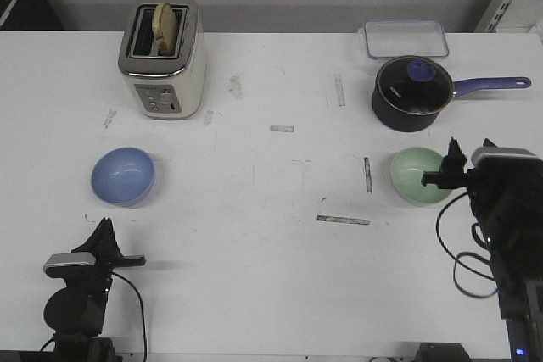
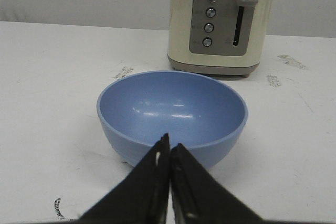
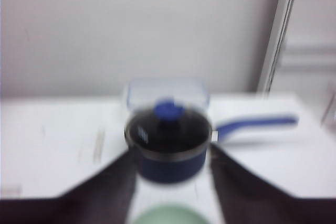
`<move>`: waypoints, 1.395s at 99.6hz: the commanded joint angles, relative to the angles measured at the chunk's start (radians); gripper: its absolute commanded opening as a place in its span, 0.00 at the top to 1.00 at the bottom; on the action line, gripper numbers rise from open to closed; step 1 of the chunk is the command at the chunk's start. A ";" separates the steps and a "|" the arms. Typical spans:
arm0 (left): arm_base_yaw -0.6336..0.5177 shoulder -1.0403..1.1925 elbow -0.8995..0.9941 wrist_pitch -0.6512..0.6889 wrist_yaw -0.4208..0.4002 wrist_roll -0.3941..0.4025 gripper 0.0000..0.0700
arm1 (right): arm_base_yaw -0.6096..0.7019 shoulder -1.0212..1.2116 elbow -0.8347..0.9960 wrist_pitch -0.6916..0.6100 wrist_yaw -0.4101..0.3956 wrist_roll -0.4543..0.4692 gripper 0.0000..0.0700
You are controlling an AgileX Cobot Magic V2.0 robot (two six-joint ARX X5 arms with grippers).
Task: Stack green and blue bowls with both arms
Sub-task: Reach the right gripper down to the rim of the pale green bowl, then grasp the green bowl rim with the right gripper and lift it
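A: The glossy periwinkle blue bowl (image 1: pixel 124 175) sits just in front of the cream toaster (image 1: pixel 162 58); the left gripper (image 2: pixel 169 150) is closed, empty.

B: The pale mint green bowl (image 1: pixel 421 175), far right of it, lies well below the right gripper's (image 1: pixel 443 165) spread fingers; that wrist view is blurred.

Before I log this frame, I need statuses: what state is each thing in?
Blue bowl: upright, empty.
Green bowl: upright, empty, unstacked.
Left tool: shut, holding nothing.
Right tool: open, over green bowl.
Saucepan: lidded.
Toaster: bread in slot.
Clear container: lidded.
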 commanded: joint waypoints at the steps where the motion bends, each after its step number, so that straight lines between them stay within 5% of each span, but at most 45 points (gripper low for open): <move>1: 0.000 -0.001 -0.022 0.009 0.003 -0.002 1.00 | -0.015 0.072 0.029 -0.051 -0.002 -0.030 0.29; 31: 0.000 -0.001 -0.022 0.009 0.003 -0.002 1.00 | -0.170 0.378 0.031 -0.186 -0.199 -0.115 0.27; 66: 0.000 -0.001 -0.022 0.009 0.003 -0.002 1.00 | -0.233 0.619 0.031 -0.164 -0.208 -0.157 0.29; 77: 0.000 -0.001 -0.022 0.009 0.003 -0.002 1.00 | -0.232 0.664 0.031 -0.126 -0.208 -0.156 0.39; 94: 0.000 -0.001 -0.022 0.009 0.003 -0.002 1.00 | -0.232 0.678 0.031 -0.107 -0.208 -0.157 0.75; 110: 0.000 -0.001 -0.022 0.009 0.003 -0.002 1.00 | -0.232 0.677 0.031 -0.099 -0.208 -0.167 0.99; 139: 0.000 -0.001 -0.022 0.009 0.003 -0.002 1.00 | -0.232 0.621 0.032 -0.075 -0.185 -0.181 0.99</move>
